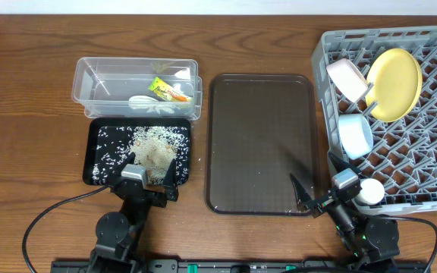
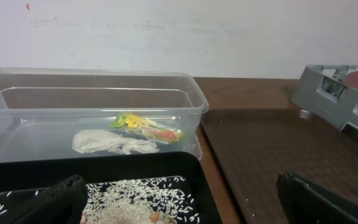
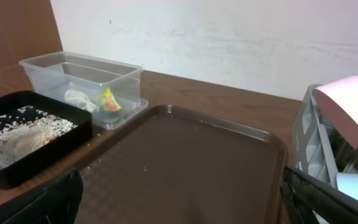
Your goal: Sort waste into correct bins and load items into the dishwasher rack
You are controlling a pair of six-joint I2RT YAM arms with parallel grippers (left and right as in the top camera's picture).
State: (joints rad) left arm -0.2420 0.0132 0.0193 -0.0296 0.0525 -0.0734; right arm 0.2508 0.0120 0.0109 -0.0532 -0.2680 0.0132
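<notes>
The clear tub (image 1: 82,80) holds the green-and-orange wrapper (image 1: 169,89) and the white scrap (image 1: 146,102). The black tray (image 1: 91,152) holds rice crumbs (image 1: 156,144). The grey rack (image 1: 431,144) holds the yellow-green plate (image 1: 394,83), the white bowl (image 1: 347,78) and the light blue bowl (image 1: 355,135). No chopsticks show. My left gripper (image 1: 150,168) is open and empty over the black tray's near edge, with rice (image 2: 142,199) in the tray below it. My right gripper (image 1: 321,189) is open and empty (image 3: 185,205) over the brown tray's near right corner.
A dark brown serving tray (image 1: 262,114) lies between the bins and the rack, with a few crumbs on it (image 3: 145,168). The rack's wall (image 3: 309,143) stands close on the right of my right gripper.
</notes>
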